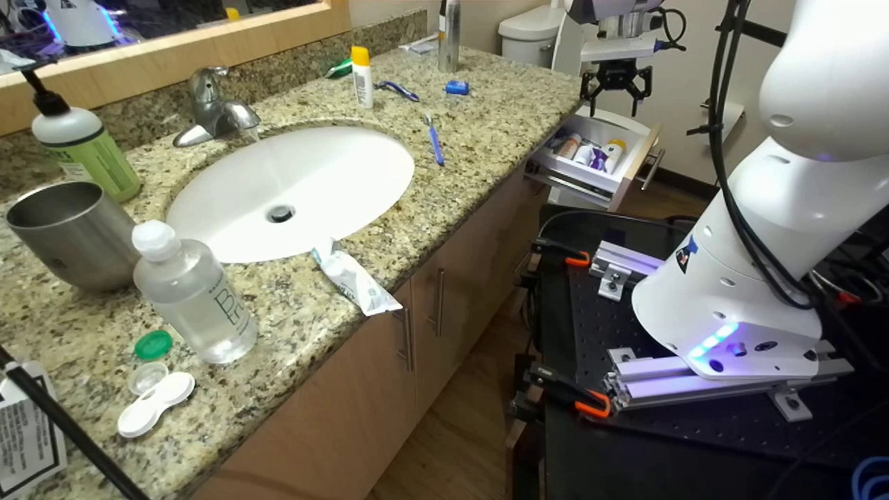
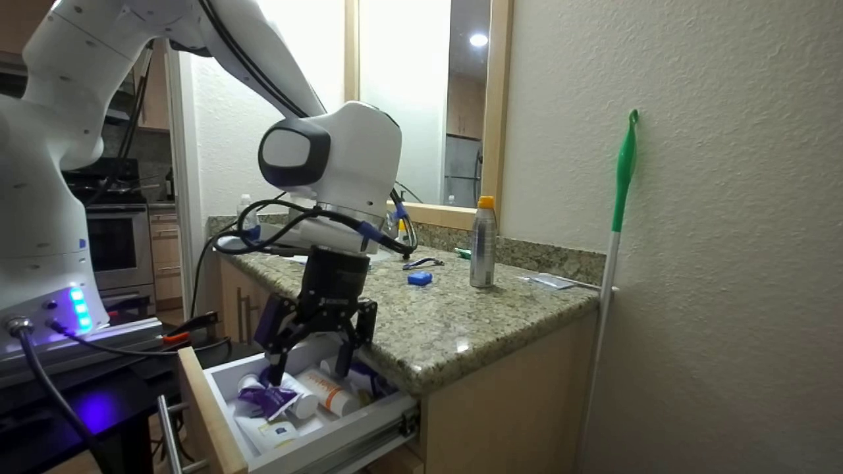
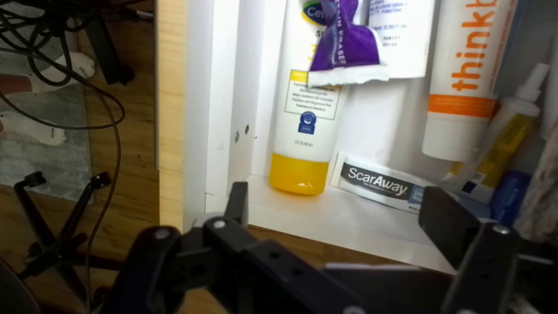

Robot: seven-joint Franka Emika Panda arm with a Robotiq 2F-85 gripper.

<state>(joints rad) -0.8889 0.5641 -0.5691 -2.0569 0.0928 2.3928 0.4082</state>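
Above the pulled-out drawer, I can see the claw hanging released and spread wide; inside that drawer, a yellow-capped tube lies near the front, a ScarAway package by a side wall.

On the granite counter I see a steel cup near a clear bottle, and a white tube reaching the front edge. A blue toothbrush lies beside the sink. Near the wall I see a green-handled pole.
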